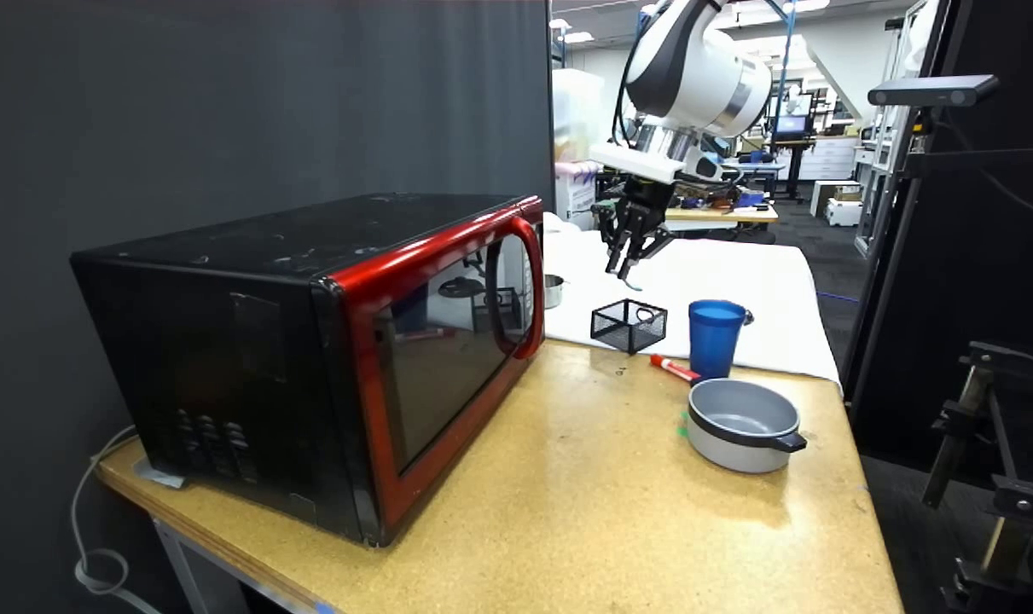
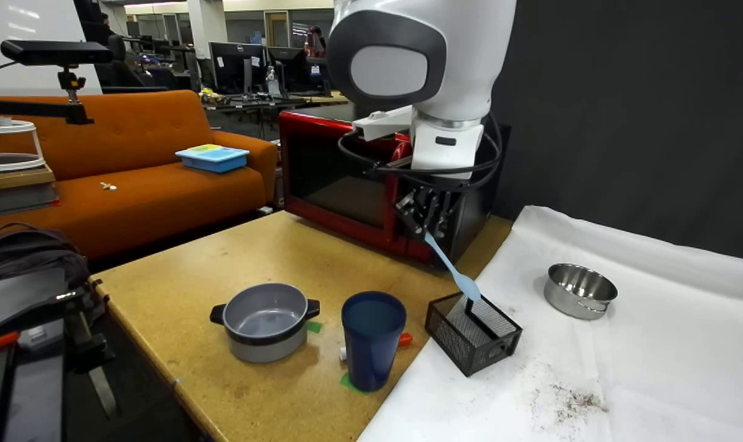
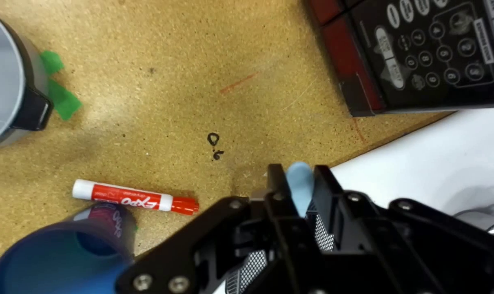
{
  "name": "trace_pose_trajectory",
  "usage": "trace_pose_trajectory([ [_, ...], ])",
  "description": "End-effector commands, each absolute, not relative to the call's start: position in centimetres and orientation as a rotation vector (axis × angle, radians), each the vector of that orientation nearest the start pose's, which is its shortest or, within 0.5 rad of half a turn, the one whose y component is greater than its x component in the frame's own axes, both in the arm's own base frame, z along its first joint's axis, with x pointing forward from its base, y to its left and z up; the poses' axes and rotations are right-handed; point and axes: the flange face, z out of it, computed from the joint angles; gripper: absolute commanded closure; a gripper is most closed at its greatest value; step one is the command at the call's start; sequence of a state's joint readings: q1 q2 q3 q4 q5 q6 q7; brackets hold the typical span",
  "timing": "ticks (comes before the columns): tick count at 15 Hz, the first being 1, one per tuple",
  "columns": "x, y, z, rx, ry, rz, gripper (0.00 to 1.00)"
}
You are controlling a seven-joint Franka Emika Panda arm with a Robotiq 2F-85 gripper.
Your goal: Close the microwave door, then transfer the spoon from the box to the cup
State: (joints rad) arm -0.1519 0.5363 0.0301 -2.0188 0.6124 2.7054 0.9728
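The end effector [image 3: 299, 175] grips a light-blue spoon [image 2: 463, 282], which hangs bowl-end down above the open black wire-mesh box [image 2: 492, 354] at the edge of the white sheet [image 2: 678, 380]. The blue plastic cup [image 2: 372, 350] stands upright on the surface [image 1: 610, 512], between that box and a grey two-handled pot [image 2: 264, 351] (a red Expo dry-erase marker [image 3: 134, 197] lies just beside the cup). In an exterior view, the red-framed microwave door [image 1: 452, 350] is closed, flush against the black microwave [image 1: 286, 234].

Beyond an orange sofa [image 2: 162, 181] stand black monitors [image 2: 228, 69], and ceiling lights [image 1: 577, 37] glow above a dark floor [image 1: 791, 225].
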Motion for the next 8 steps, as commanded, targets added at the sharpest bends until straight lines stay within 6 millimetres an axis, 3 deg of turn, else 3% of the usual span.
trace_pose_trajectory([
  [1,57.4,-8.8,22.1,-1.837,2.051,0.119,0.95],
  [8,49.6,-9.4,28.8,-1.644,2.024,0.168,0.95],
])
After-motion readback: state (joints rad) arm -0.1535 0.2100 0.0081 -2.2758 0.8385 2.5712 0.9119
